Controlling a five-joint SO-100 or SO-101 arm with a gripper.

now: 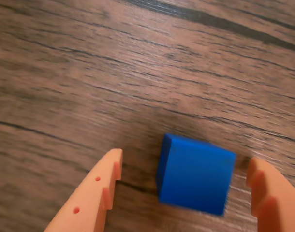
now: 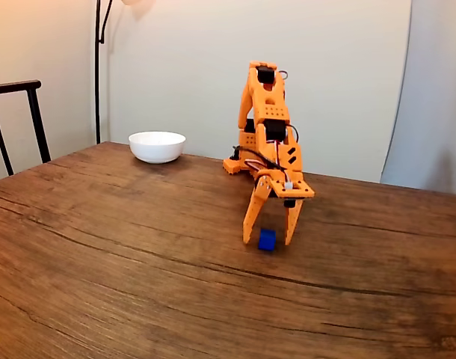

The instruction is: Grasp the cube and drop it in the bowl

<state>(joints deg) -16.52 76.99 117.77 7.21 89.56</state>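
No readable text, labels or numbers.

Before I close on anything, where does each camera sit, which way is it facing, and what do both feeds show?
Wrist view: rides on the arm, looks down at the wooden table; two orange fingers enter from the bottom edge, open, either side of the blue cube.
Fixed view: stands across the table, facing the orange arm and the wall behind; the gripper is lowered over the cube, and the white bowl sits at the back left.
Shared: cube, fingers, table.

Matt blue cube (image 1: 196,174), grained wood table (image 1: 89,72)
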